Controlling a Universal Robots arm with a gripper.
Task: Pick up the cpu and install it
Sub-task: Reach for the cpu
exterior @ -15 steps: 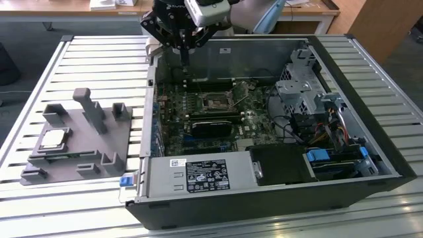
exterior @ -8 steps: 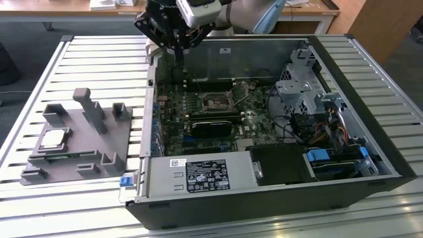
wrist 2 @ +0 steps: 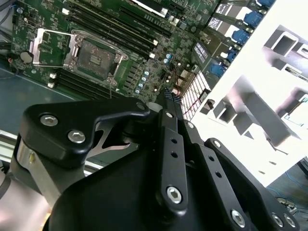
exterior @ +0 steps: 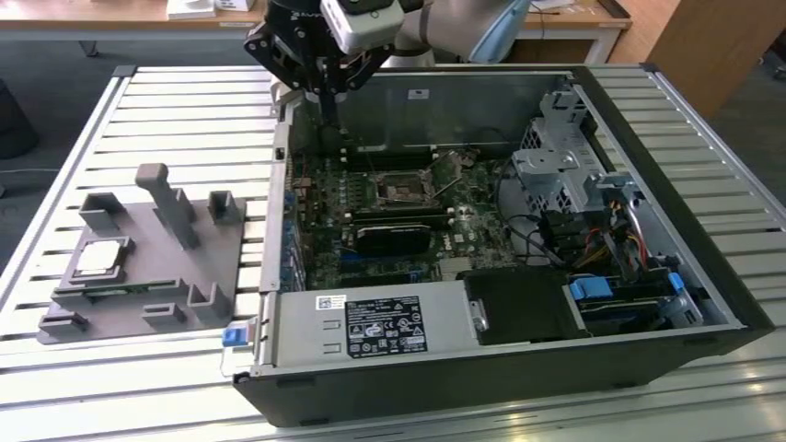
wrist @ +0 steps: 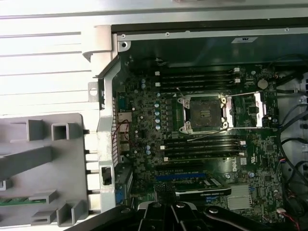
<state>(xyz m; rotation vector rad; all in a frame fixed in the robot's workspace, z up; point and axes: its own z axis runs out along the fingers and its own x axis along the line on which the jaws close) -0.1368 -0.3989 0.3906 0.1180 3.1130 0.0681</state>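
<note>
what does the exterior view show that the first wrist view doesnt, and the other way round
Exterior view adds: the cpu lying on the grey holder, the power supply, the drive cage. First wrist view adds: the lid swung open beside the socket, the memory slots on either side. Both: the empty socket, the holder, the case, the gripper above the case.

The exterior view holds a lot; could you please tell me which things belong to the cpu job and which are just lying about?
Job: cpu, lying on the grey holder; open socket; gripper, apart from the cpu.
Lying about: green memory stick; power supply; drive cage; cables.
</note>
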